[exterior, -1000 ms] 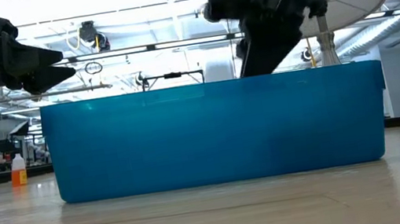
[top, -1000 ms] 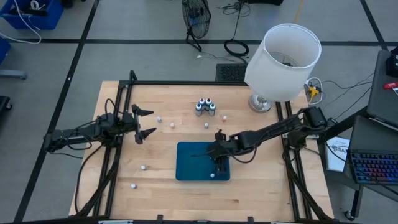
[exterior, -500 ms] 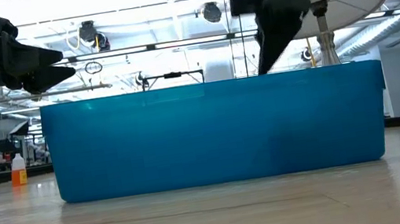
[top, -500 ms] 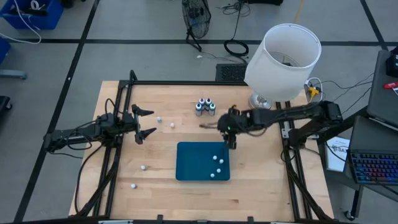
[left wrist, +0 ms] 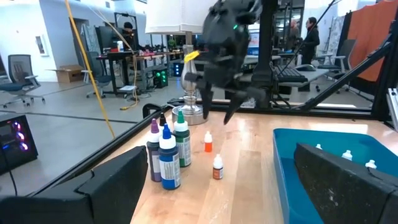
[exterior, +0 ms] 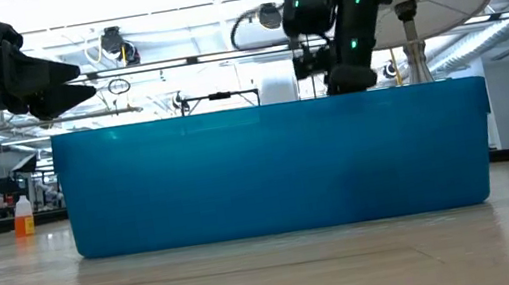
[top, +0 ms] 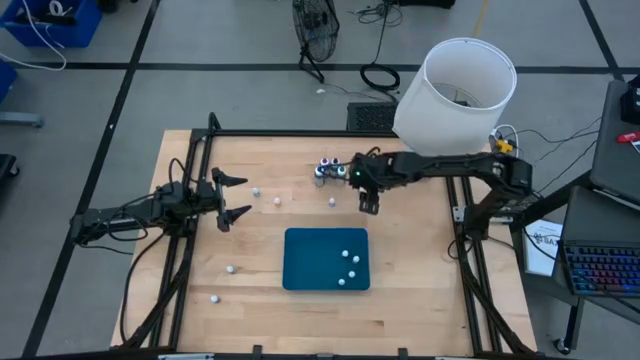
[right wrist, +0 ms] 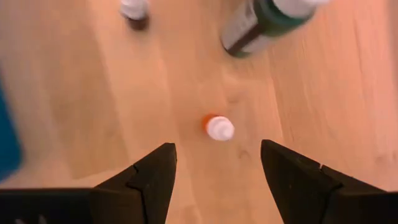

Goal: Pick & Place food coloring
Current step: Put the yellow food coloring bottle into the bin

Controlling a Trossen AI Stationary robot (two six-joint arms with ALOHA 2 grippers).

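Note:
Several tiny white-capped food coloring bottles lie inside the teal tray [top: 305, 262]. More stand loose on the wood: two [top: 256, 191] near my left gripper, one [top: 332, 201] beyond the tray, two [top: 230, 268] toward the near left. My right gripper [top: 367, 203] hangs open between the tray and a cluster of taller bottles [top: 328, 168]. In the right wrist view its open fingers [right wrist: 216, 149] stand apart above a tiny orange bottle with a white cap [right wrist: 217, 127], not touching it. My left gripper [top: 243, 196] waits open at the table's left.
A white lamp [top: 455, 100] stands at the far right corner, over my right arm. A taller green bottle [right wrist: 264, 17] and another tiny bottle [right wrist: 134, 9] stand just past the orange one. The tray wall [exterior: 278, 164] fills the low view. Black frame rails run along both table sides.
My right gripper has moved away from over the tray and swung toward the far edge, ending beside the cluster of taller bottles. With it gone, several tiny bottles show lying in the tray's right part. My left arm has kept still.

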